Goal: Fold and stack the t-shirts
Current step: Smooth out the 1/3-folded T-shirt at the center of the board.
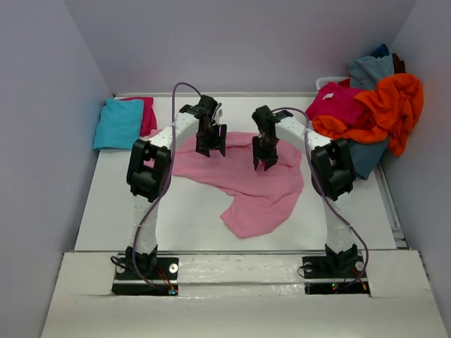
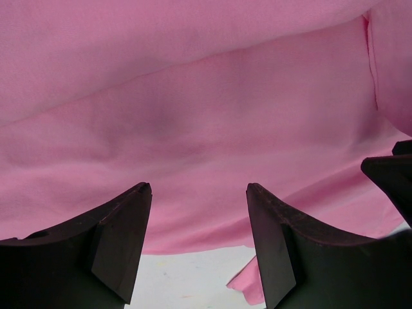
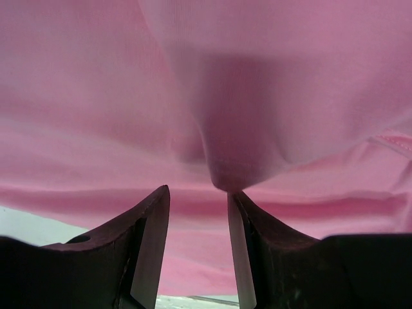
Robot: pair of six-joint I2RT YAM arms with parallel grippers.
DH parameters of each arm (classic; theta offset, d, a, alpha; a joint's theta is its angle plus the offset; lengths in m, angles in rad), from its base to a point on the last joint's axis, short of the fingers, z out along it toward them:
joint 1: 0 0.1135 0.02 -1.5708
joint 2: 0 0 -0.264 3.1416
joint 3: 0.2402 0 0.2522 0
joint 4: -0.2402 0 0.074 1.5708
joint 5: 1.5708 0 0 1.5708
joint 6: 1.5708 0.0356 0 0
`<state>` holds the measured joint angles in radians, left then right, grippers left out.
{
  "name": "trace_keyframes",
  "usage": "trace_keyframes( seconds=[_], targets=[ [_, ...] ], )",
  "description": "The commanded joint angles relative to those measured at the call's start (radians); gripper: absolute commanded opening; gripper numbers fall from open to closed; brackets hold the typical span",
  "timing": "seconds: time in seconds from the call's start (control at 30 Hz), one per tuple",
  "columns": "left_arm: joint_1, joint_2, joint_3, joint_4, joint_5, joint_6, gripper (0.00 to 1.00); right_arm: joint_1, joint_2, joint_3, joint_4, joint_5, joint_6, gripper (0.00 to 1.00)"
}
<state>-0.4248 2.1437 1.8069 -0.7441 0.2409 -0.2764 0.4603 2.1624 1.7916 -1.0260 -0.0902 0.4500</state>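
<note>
The light pink t-shirt lies crumpled and partly spread on the white table, between the two arms. My left gripper hovers over its far left part, jaws wide open and empty. In the left wrist view the gripper has pink cloth beyond it and bare table below. My right gripper is over the shirt's far right part. In the right wrist view the gripper is open, and a raised fold of the pink cloth touches the tip of its right finger.
A folded turquoise t-shirt lies at the far left with a magenta one beside it. A heap at the far right holds orange, magenta and grey-blue shirts. Walls close in on three sides.
</note>
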Motion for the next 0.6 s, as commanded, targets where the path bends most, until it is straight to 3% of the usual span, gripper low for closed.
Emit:
trace_keyframes(
  seconds=[0.0,0.57],
  targets=[
    [-0.005,-0.041,0.019,-0.008,0.012,0.016,0.73,0.011,0.031,0.037,0.053,-0.008,0.018,0.47],
    [-0.005,-0.042,0.009,-0.005,0.009,0.017,0.73,0.011,0.077,0.193,0.03,0.162,0.046,0.44]
  ],
)
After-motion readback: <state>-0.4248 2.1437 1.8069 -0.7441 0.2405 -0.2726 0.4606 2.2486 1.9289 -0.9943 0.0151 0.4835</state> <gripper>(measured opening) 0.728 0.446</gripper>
